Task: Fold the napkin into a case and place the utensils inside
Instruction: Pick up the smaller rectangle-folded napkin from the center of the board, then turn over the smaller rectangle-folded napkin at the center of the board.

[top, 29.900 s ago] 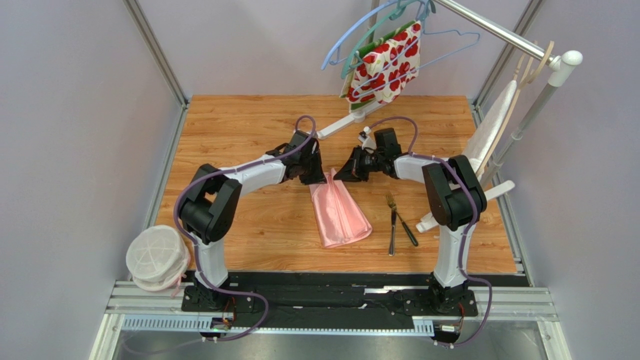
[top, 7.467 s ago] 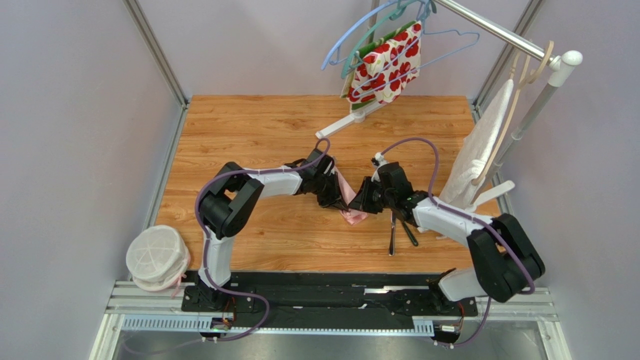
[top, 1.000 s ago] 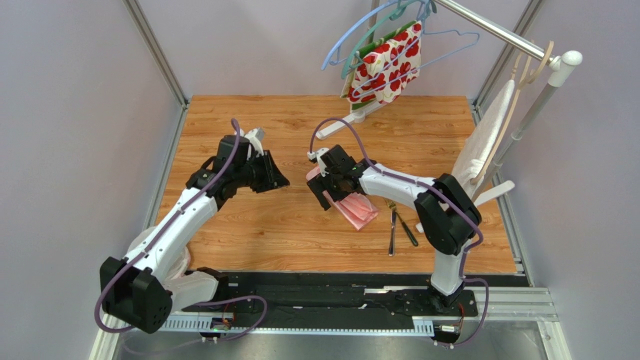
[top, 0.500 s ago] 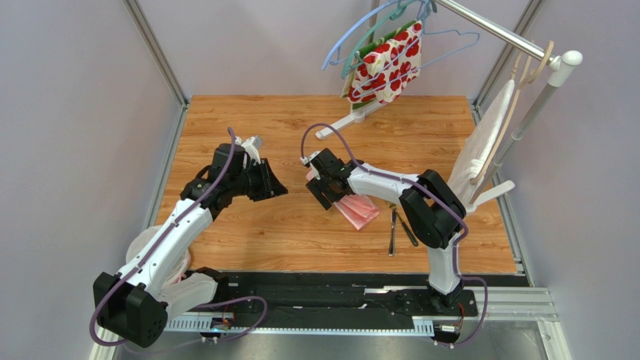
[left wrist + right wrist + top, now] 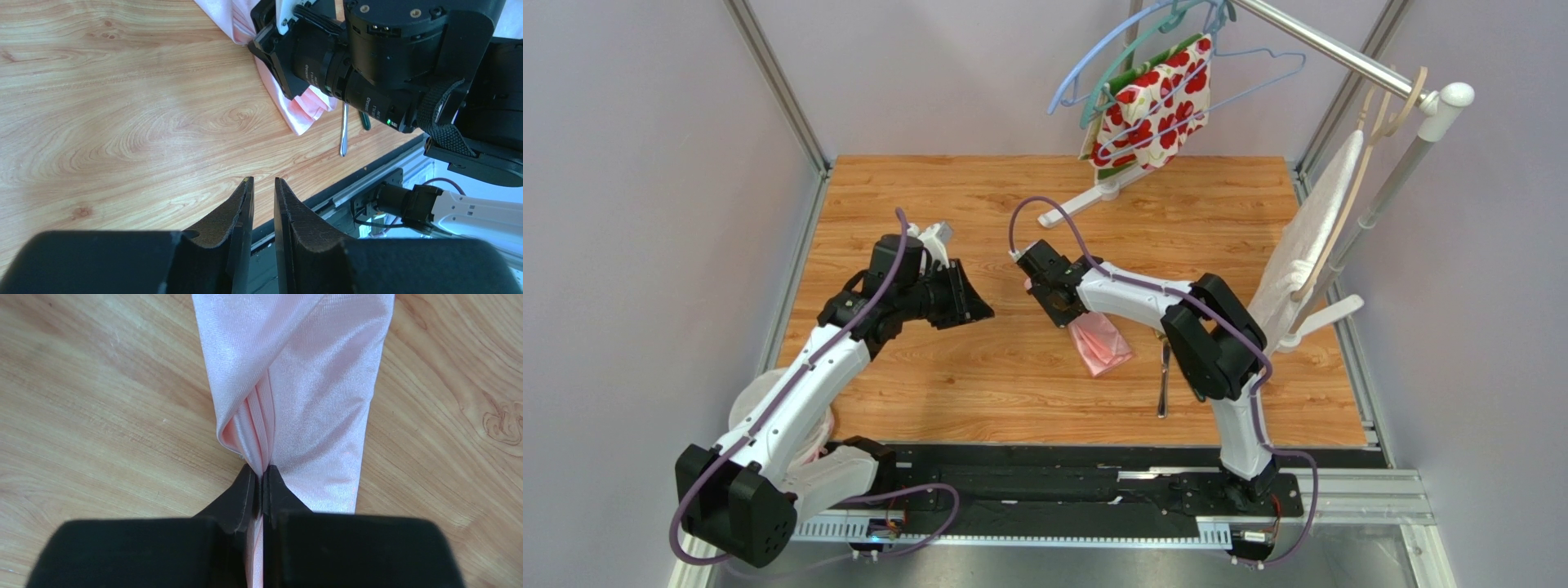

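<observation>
The light-pink napkin (image 5: 1101,344) lies as a narrow folded packet in the middle of the table. My right gripper (image 5: 1070,315) is shut on a bunched fold near its middle; the right wrist view shows the cloth (image 5: 319,386) pinched between the closed fingertips (image 5: 263,475). My left gripper (image 5: 982,308) hovers to the left, well apart from the napkin. Its jaws (image 5: 263,181) stand a narrow gap apart with nothing between them. The utensils (image 5: 1162,382) lie right of the napkin, partly under my right arm. The left wrist view shows a slim handle (image 5: 344,130) beside the napkin (image 5: 302,111).
A red-and-white floral cloth (image 5: 1155,104) hangs on hangers at the back. A white cloth (image 5: 1314,239) hangs on the rack at the right. A white bowl-like object (image 5: 756,410) sits at the near left edge, partly behind my left arm. Bare wood (image 5: 928,202) lies around.
My right gripper has shut on the napkin's fold and shifted slightly down and toward the near side, drawing the cloth into a narrower shape. The left arm rose and drew well back to the left, then held still.
</observation>
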Tool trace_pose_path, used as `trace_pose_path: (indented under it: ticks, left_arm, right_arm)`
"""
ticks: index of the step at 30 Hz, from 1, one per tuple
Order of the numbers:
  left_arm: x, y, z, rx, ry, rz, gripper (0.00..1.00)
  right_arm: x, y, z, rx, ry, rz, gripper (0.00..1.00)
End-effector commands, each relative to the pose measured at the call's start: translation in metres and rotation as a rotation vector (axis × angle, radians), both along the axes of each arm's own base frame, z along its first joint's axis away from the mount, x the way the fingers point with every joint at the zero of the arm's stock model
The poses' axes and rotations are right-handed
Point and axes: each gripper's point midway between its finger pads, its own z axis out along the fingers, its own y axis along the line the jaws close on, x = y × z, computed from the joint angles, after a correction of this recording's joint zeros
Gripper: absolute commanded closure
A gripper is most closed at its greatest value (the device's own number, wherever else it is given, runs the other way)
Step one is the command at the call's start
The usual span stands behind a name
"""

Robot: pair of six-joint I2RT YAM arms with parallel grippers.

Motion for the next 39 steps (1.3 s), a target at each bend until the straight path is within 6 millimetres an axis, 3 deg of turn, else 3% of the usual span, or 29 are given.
trace_pose_path:
  ticks: [1, 3, 8, 16, 17, 18, 19, 20, 22, 23, 25, 27, 28, 30, 35, 39]
  left_arm:
    - [0.0, -0.003, 0.007, -0.016, -0.029, -0.014, 0.73]
    - [0.0, -0.001, 0.006, -0.012, -0.029, -0.01, 0.73]
    - [0.0, 0.0, 0.009, -0.014, -0.037, -0.003, 0.73]
    - [-0.007, 0.004, 0.016, -0.008, -0.058, -0.004, 0.73]
    - [-0.008, 0.005, 0.019, -0.01, -0.067, -0.005, 0.73]
    - [-0.009, 0.005, 0.021, -0.009, -0.076, -0.006, 0.73]
    - [-0.01, 0.006, 0.021, -0.006, -0.076, -0.005, 0.73]
    - [-0.01, 0.007, 0.024, -0.005, -0.083, -0.003, 0.73]
    - [-0.012, 0.008, 0.024, 0.001, -0.083, -0.004, 0.73]
    - [-0.012, 0.009, 0.025, 0.002, -0.089, -0.001, 0.73]
    - [-0.013, 0.009, 0.026, 0.002, -0.092, -0.005, 0.73]
    - [-0.013, 0.01, 0.028, 0.001, -0.097, -0.004, 0.73]
    - [-0.013, 0.01, 0.028, 0.001, -0.096, -0.008, 0.73]
    - [-0.013, 0.009, 0.027, 0.002, -0.093, -0.01, 0.73]
    - [-0.007, 0.006, 0.014, 0.011, -0.059, -0.018, 0.73]
    - [-0.001, 0.002, 0.007, 0.012, -0.045, -0.025, 0.73]
  right_arm:
    - [0.016, 0.01, 0.024, 0.039, -0.038, -0.081, 1.0]
    - [0.016, 0.02, 0.038, 0.115, -0.032, -0.132, 1.0]
    - [0.022, 0.051, 0.096, 0.366, -0.029, -0.27, 1.0]
    - [0.014, 0.116, 0.139, 0.891, 0.164, -0.422, 1.0]
    - [0.021, 0.13, 0.154, 0.999, 0.153, -0.409, 1.0]
    - [0.016, 0.131, 0.141, 1.03, 0.196, -0.427, 1.0]
    - [0.017, 0.137, 0.145, 1.111, 0.24, -0.477, 1.0]
    - [0.025, 0.147, 0.164, 1.229, 0.223, -0.446, 1.0]
    - [0.024, 0.149, 0.145, 1.279, 0.254, -0.476, 1.0]
    - [0.029, 0.154, 0.156, 1.372, 0.254, -0.48, 1.0]
    - [0.026, 0.154, 0.136, 1.412, 0.279, -0.499, 1.0]
    - [0.031, 0.154, 0.143, 1.499, 0.254, -0.489, 1.0]
    - [0.03, 0.15, 0.127, 1.487, 0.26, -0.508, 1.0]
    - [0.033, 0.144, 0.127, 1.551, 0.25, -0.517, 1.0]
    - [0.025, 0.128, 0.087, 1.618, 0.313, -0.57, 1.0]
    - [0.015, 0.116, 0.066, 1.591, 0.329, -0.592, 0.99]
